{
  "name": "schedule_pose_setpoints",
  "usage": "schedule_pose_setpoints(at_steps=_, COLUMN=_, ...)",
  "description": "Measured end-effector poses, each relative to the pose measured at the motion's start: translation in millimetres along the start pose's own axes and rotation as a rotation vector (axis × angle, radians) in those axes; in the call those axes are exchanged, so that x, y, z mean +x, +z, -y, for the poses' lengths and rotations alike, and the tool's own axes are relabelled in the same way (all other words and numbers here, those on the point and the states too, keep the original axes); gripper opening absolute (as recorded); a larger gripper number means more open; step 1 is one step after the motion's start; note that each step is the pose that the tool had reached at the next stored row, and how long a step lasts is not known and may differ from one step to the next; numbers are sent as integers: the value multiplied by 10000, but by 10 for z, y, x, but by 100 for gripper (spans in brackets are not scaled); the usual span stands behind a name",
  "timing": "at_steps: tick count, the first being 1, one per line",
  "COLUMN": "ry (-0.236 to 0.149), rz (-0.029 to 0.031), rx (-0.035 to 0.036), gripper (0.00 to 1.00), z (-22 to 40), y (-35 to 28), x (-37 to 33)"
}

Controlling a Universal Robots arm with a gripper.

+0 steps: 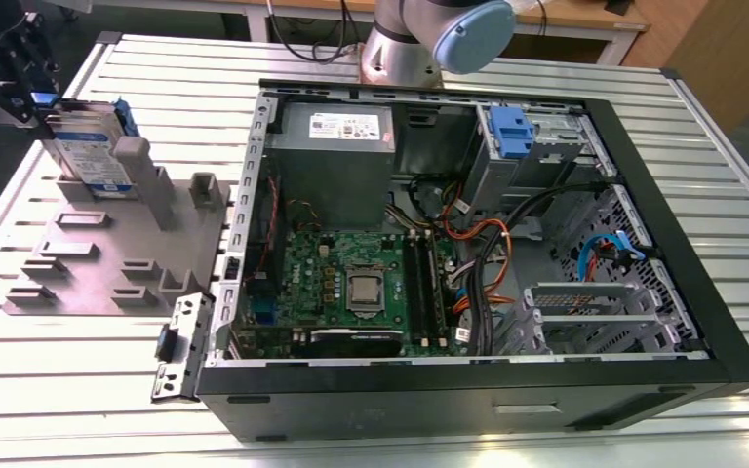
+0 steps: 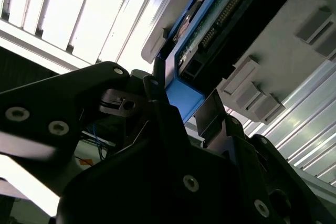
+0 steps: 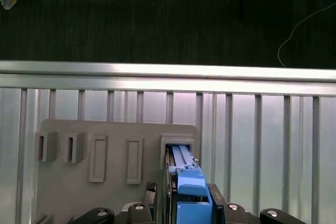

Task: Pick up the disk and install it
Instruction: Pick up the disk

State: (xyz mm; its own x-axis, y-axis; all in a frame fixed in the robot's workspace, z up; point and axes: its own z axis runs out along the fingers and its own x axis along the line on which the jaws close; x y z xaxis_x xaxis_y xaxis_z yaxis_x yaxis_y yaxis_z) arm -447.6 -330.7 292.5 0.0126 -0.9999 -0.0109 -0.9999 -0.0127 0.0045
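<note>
The end effector point(image 1: 47, 105) hung over the far corner of the surface point(image 1: 89, 370) at the exterior view's left, part open around the upper end of the disk point(image 1: 95, 151). The disk stood on edge, nearly upright, in a raised slot at the far side of a grey fixture plate point(image 1: 89, 263), its white-and-blue label facing the camera. In the first wrist view the dark fingers point(image 3: 216, 205) lay along both sides of the blue carrier end of the disk point(image 3: 190, 182), not gripping it, and the disk's lower end sat down inside the slot of the fixture plate point(image 3: 68, 192), beside several other empty slots. In the second wrist view the end effector point(image 2: 184, 103) stood part open around that same blue end, with the disk's connector edge point(image 2: 210, 30) running away from it toward the grey fixture plate point(image 2: 283, 51). Whether the disk had risen at all out of its slot could not be told. The open computer case point(image 1: 479, 390) lay on its side just beside the fixture plate, toward the exterior view's right, with its green motherboard point(image 1: 348, 273) exposed, a grey power supply box point(image 1: 335, 127) at the far side, and a blue latch tab point(image 1: 511, 132) on a silver metal cage next to it. The arm's base point(image 1: 427, 39) stood behind the case on the ribbed surface.
</note>
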Motion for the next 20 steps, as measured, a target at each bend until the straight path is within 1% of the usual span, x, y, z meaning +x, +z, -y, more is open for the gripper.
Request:
schedule_pose_setpoints(at_steps=5, ry=-1, rz=20, rx=-3, gripper=49, z=0, y=10, x=-8)
schedule_pose_setpoints(at_steps=11, ry=0, rz=23, rx=0, gripper=49, z=0, y=12, x=-9)
schedule_pose_setpoints(at_steps=15, ry=114, rz=23, rx=2, gripper=49, z=0, y=12, x=-10)
schedule_pose_setpoints(at_steps=19, ry=133, rz=23, rx=1, gripper=49, z=0, y=12, x=-11)
schedule_pose_setpoints(at_steps=20, ry=217, rz=23, rx=1, gripper=49, z=0, y=12, x=-11)
